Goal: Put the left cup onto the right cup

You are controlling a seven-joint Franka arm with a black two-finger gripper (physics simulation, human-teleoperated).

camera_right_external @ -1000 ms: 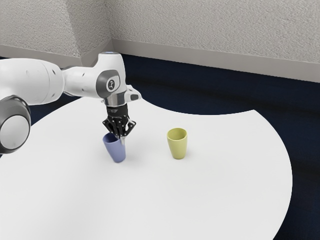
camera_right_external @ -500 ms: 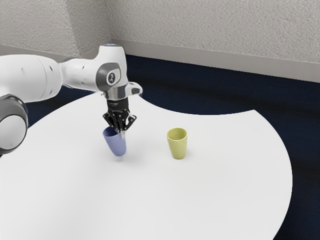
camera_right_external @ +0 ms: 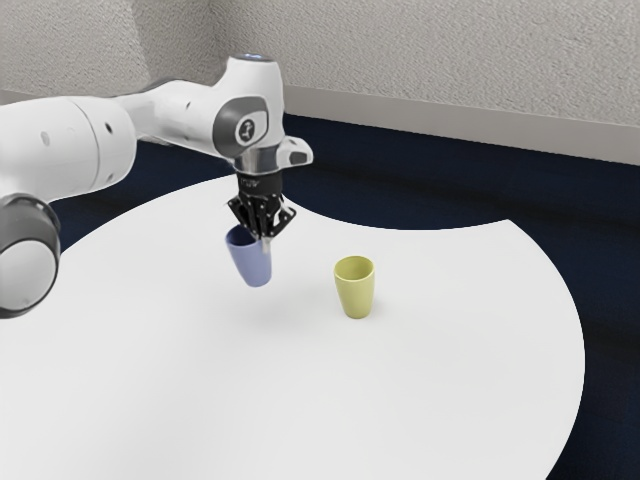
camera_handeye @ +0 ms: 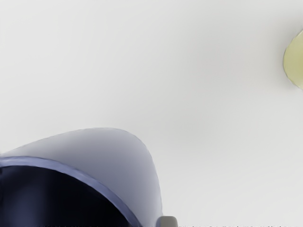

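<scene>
Blue cup (camera_right_external: pixel 250 262): hung tilted, clear of desk (camera_right_external: pixel 420 400), rim clamped between fingers (camera_right_external: pixel 265 228) | Yellow cup (camera_right_external: pixel 354 287): stood upright nearer desk's far edge, apart from blue cup, toward exterior view's right

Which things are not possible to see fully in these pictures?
Wrist view: blue cup blurred, cut off by the frame edge.
Wrist view: yellow cup mostly cut off by the frame edge.
Exterior view: yellow cup's inner bottom hidden by its own wall.
</scene>
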